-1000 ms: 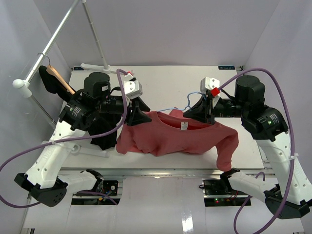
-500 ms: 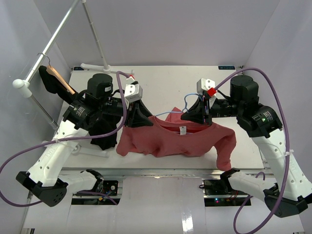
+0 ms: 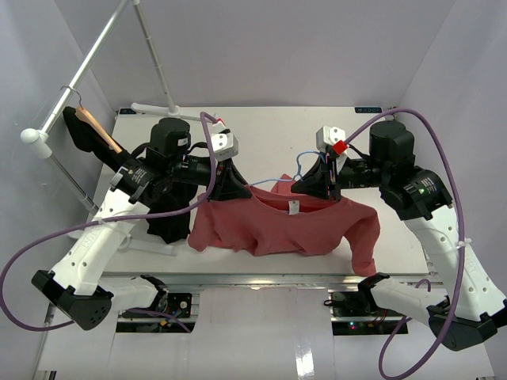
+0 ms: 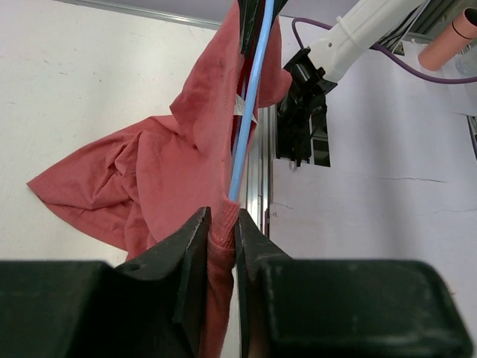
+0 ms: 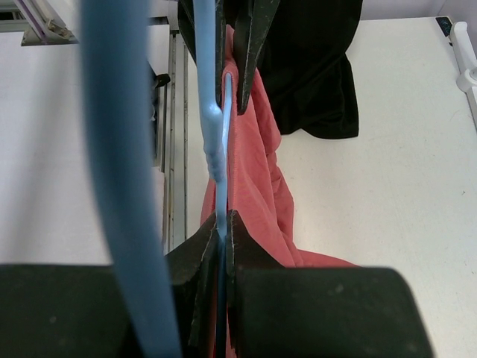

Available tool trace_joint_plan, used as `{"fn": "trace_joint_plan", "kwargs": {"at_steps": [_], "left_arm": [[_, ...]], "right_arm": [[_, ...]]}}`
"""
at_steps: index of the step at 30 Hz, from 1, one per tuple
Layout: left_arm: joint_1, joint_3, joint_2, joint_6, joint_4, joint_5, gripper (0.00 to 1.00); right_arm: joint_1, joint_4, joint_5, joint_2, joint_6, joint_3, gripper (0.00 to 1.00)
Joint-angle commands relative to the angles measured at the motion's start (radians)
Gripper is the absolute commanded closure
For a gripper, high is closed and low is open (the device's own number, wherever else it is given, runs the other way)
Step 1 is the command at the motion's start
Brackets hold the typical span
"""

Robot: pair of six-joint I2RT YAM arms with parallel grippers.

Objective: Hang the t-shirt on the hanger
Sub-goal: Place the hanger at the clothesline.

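The salmon-red t-shirt (image 3: 285,226) hangs between my two grippers above the table, its right sleeve drooping at the front right. The thin light-blue wire hanger (image 3: 279,182) runs through the neck opening, its hook rising near my right gripper. My left gripper (image 3: 230,190) is shut on the shirt's left collar edge (image 4: 220,224), with the blue wire (image 4: 250,97) running away from it. My right gripper (image 3: 317,188) is shut on the hanger wire (image 5: 222,186) at the shirt's right shoulder (image 5: 257,179).
A black garment on a tan wooden hanger (image 3: 93,127) hangs from the white rack rail (image 3: 79,75) at the left. More black cloth (image 3: 166,222) lies under my left arm. The table's front edge (image 3: 277,273) is just below the shirt.
Both grippers have moved slightly inward and down with the shirt and hanger; the shirt hangs more gathered between them, and its right sleeve has drawn in to the left.
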Motion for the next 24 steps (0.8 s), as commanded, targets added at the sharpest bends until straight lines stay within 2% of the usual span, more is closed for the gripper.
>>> {"fn": "trace_joint_plan", "kwargs": {"at_steps": [1, 2, 4, 5, 11, 16, 19, 21, 24], "left_arm": [[-0.001, -0.014, 0.004, -0.004, 0.015, 0.081, 0.73], [-0.001, -0.018, 0.005, 0.000, 0.015, 0.099, 0.79], [-0.001, -0.028, 0.003, 0.011, 0.016, 0.122, 0.96], [-0.001, -0.031, 0.000, 0.014, 0.015, 0.132, 0.99], [-0.001, -0.079, -0.029, 0.029, 0.015, 0.152, 1.00], [-0.003, -0.104, -0.062, 0.017, 0.036, 0.099, 1.00], [-0.003, -0.116, -0.082, -0.030, 0.069, 0.030, 1.00], [-0.003, -0.130, -0.086, -0.063, 0.096, -0.034, 1.00], [-0.003, -0.178, -0.098, -0.100, 0.134, -0.108, 1.00]], "right_arm": [[-0.004, 0.071, -0.032, 0.000, 0.013, 0.003, 0.92], [-0.005, 0.076, -0.028, 0.003, 0.016, 0.003, 0.92], [-0.006, 0.088, -0.017, 0.012, 0.026, 0.002, 0.92], [-0.005, 0.095, -0.009, 0.018, 0.032, 0.002, 0.92], [-0.004, 0.122, 0.011, 0.048, 0.063, 0.008, 0.92], [-0.004, 0.151, 0.041, 0.047, 0.093, 0.001, 0.90], [-0.004, 0.167, 0.087, 0.049, 0.122, -0.004, 0.72], [-0.005, 0.175, 0.137, 0.052, 0.154, -0.006, 0.52], [-0.006, 0.185, 0.236, 0.054, 0.198, -0.008, 0.40]]}}
